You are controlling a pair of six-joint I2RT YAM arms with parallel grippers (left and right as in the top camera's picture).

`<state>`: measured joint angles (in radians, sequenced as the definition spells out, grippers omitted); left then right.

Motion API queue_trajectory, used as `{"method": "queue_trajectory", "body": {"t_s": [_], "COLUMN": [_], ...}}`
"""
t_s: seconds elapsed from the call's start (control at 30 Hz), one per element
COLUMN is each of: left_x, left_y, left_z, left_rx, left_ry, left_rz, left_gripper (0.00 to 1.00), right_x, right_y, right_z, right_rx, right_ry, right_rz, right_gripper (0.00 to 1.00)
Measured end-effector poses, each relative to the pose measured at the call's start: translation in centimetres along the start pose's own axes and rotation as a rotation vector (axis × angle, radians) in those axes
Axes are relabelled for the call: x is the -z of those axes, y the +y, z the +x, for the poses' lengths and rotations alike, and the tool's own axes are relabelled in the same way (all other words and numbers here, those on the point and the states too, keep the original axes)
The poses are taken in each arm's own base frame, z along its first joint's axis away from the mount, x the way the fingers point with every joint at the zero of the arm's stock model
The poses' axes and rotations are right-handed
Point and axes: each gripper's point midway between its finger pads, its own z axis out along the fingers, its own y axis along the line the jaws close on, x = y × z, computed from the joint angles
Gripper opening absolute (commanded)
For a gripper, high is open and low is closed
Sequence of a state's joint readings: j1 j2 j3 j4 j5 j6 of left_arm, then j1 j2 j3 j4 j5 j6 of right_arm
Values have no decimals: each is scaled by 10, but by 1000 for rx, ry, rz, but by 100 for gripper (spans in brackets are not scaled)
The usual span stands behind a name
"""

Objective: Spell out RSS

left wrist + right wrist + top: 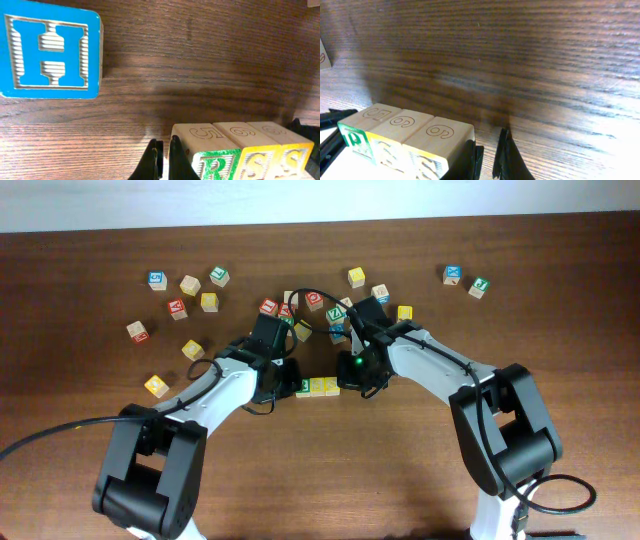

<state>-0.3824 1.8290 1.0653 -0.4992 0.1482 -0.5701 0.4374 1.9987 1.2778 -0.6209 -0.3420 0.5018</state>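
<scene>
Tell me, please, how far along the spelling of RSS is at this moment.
Done: the R cube, the first S cube and the second S cube stand side by side in one row, reading RSS.
In hand: nothing is held. The left gripper is shut beside the R end, and the right gripper is shut beside the last S.
Left: probably only drawing both arms away from the row.

Overhead: looks straight down from well above, taking in the whole table (560, 280) and the scattered cubes (190, 285). Left wrist: sits low and very near the wood, tilted down back toward the near side, catching the cube row (250, 150) at the lower right edge. Right wrist: equally low and near, facing much the same way, with that row at lower left. Shared by all three: the row, mid-table.
</scene>
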Motion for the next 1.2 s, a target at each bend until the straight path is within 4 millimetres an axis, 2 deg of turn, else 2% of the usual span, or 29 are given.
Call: {"method": "queue_trajectory", "body": {"t_s": [0.23,0.33,0.4,0.43,0.47,0.5,0.53,0.57,0.6,0.63,0.7,0.73,0.77,0.8,0.83,0.9,0.97,1.07,1.2], "left_x": [1,2,16,32,54,74,92,118,132,142,161,164,164,165,165,166,165,166,166], "left_y": [13,22,28,28,28,30,36,43,50,56,70,76,81,89,94,100,101,101,101], "left_z": [-5,-5,-8,-13,-21,-27,-29,-35,-38,-38,-38,-39,-37,-36,-36,-35,-31,-31,-31], "left_rx": [0,1,0,2,15,28,47,81,101,116,159,175,189,208,222,238,239,239,239], "left_ry": [-38,-46,-76,-107,-159,-198,-224,-278,-307,-320,-354,-358,-350,-339,-337,-334,-316,-317,-317], "left_rz": [-81,-127,-164,-164,-151,-139,-135,-123,-122,-125,-134,-141,-151,-165,-172,-180,-188,-188,-188], "left_gripper": [0,0,0,4,18,41,68,82,100,99,99,99,99,99,99,99,99,99,99], "right_x": [0,6,15,25,33,46,64,81,96,116,186,210,225,241,250,273,280,285,283], "right_y": [-2,-13,-21,-22,-21,-22,-19,-13,-9,-5,6,7,4,1,2,14,17,18,19], "right_z": [7,13,13,10,6,6,3,1,1,5,29,42,58,79,88,124,148,162,163], "right_rx": [-2,-20,-30,-37,-42,-46,-45,-32,-17,-9,26,39,50,67,87,178,190,196,172], "right_ry": [24,52,67,71,66,75,57,26,-2,-26,-130,-157,-159,-156,-172,-218,-249,-288,-285], "right_rz": [29,104,177,204,214,229,229,219,210,203,181,179,187,207,208,178,147,140,138], "right_gripper": [11,14,18,20,23,26,28,29,31,33,34,50,79,98,98,98,98,98,98]}}
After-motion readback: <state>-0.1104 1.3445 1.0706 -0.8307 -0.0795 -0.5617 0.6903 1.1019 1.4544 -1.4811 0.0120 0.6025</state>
